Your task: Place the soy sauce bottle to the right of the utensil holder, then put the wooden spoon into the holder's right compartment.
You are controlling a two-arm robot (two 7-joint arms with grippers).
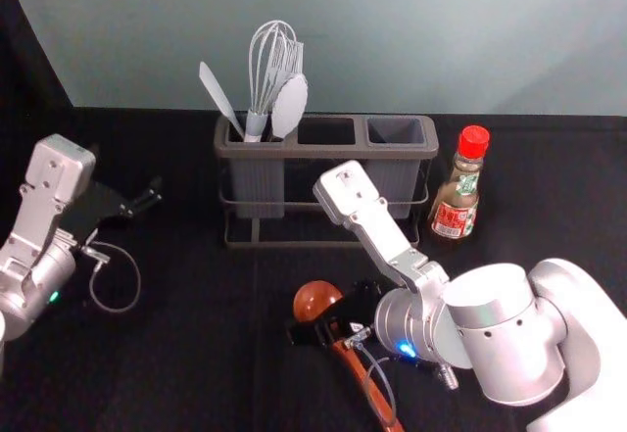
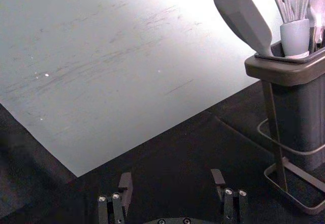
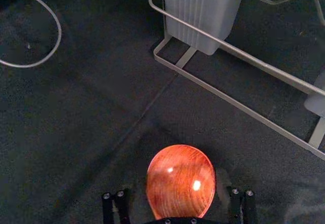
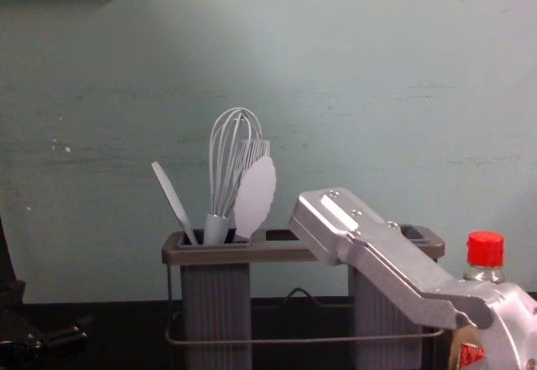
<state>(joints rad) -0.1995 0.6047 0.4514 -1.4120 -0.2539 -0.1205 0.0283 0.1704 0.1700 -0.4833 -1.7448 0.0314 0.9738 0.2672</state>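
In the head view, the soy sauce bottle [image 1: 457,189] stands upright just right of the utensil holder [image 1: 326,138]; its red cap [image 4: 485,249] shows in the chest view. The wooden spoon [image 1: 315,300] lies on the table before the holder, bowl toward it. My right gripper [image 1: 318,330] is low over the spoon's bowl. In the right wrist view, the right gripper [image 3: 175,198] is open, one finger on each side of the spoon's bowl [image 3: 181,181]. My left gripper [image 1: 147,200] is parked at the left; in its wrist view, the left gripper [image 2: 171,181] is open with nothing between its fingers.
A whisk [image 1: 272,65], a spatula [image 1: 219,94] and another pale utensil [image 1: 290,106] stand in the holder's left compartment. Behind the black table [image 1: 186,334] rises a pale wall [image 1: 441,40]. The right forearm crosses in front of the holder's right part.
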